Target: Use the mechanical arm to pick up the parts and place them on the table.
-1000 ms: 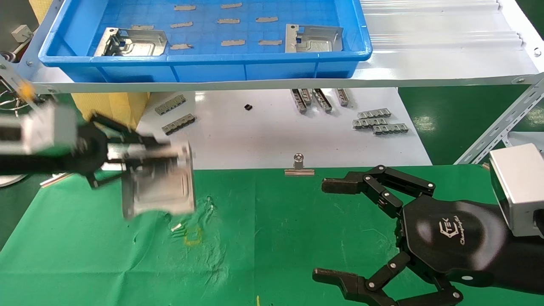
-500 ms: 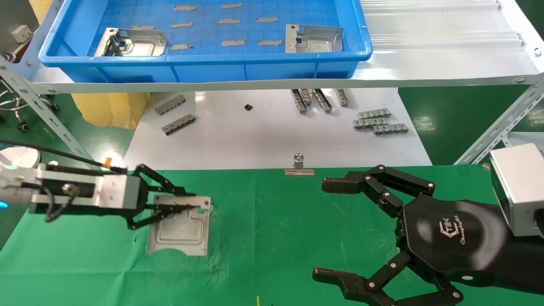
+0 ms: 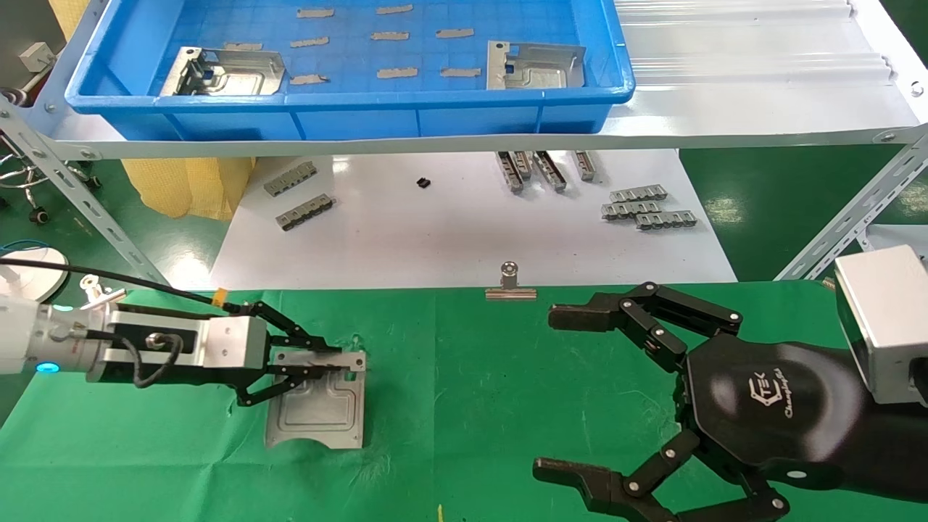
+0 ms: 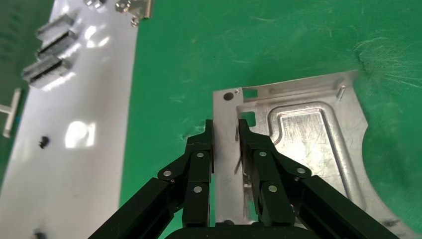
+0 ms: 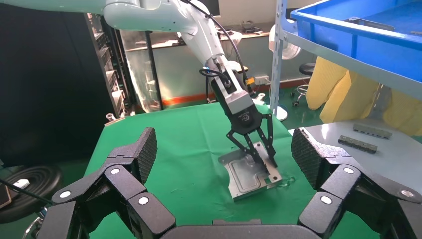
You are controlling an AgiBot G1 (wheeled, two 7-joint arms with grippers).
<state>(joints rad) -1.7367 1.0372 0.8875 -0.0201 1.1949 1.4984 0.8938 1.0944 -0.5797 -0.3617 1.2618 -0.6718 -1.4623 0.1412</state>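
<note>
On table (image 3: 507, 406), left claw (image 3: 330, 359) grips one part (image 3: 319, 409) (two binned).

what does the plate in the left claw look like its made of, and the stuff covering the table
The plate, pinched at its flange by the left gripper, looks like stamped sheet metal, probably steel or aluminium: bare silver-grey, faint scratches, dull glare, an embossed outline and punched holes. The table is covered in what seems to be green cloth, matte and wrinkled, puckered beside the plate.

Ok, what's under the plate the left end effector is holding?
Green table cloth surrounds the plate, which the left end effector grips by its flange. Anything beneath is covered.
</note>
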